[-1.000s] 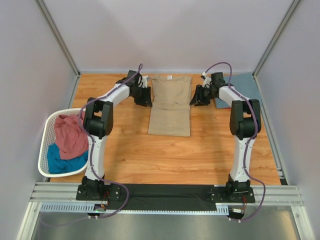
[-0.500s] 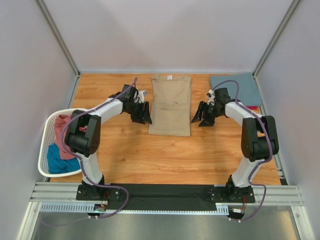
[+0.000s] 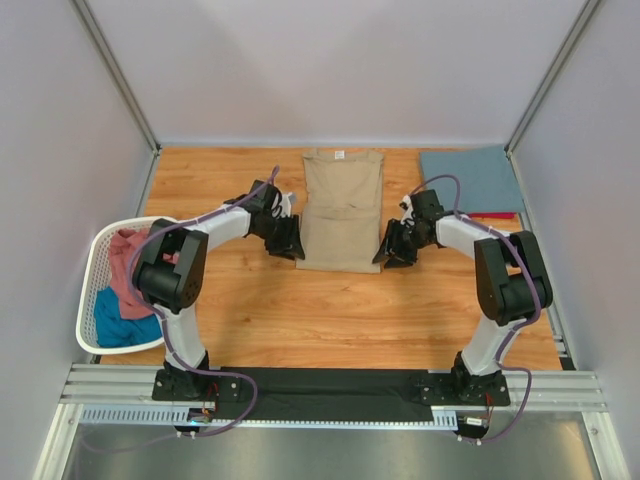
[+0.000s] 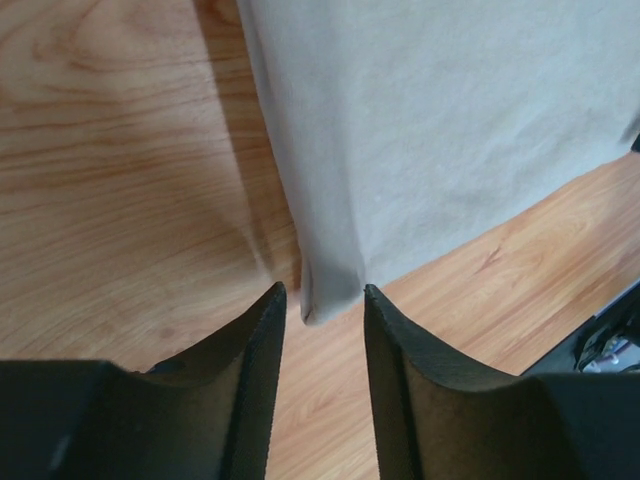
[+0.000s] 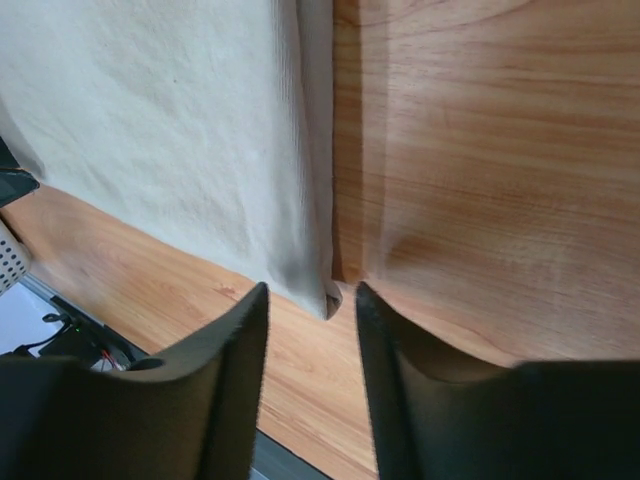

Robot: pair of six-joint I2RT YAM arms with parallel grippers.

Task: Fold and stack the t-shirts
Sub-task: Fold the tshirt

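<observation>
The tan t-shirt (image 3: 342,215) lies flat, sleeves folded in, on the far middle of the table (image 3: 300,310). My left gripper (image 4: 322,292) and right gripper (image 5: 312,290) stand with jaws apart, holding nothing, each lined up on 1 near hem corner. I should go in low, catch every layer, close both together and lift evenly. Bare wood lies toward me. The folded blue t-shirt (image 3: 470,178) sits far right, the basket (image 3: 88,300) left.
</observation>
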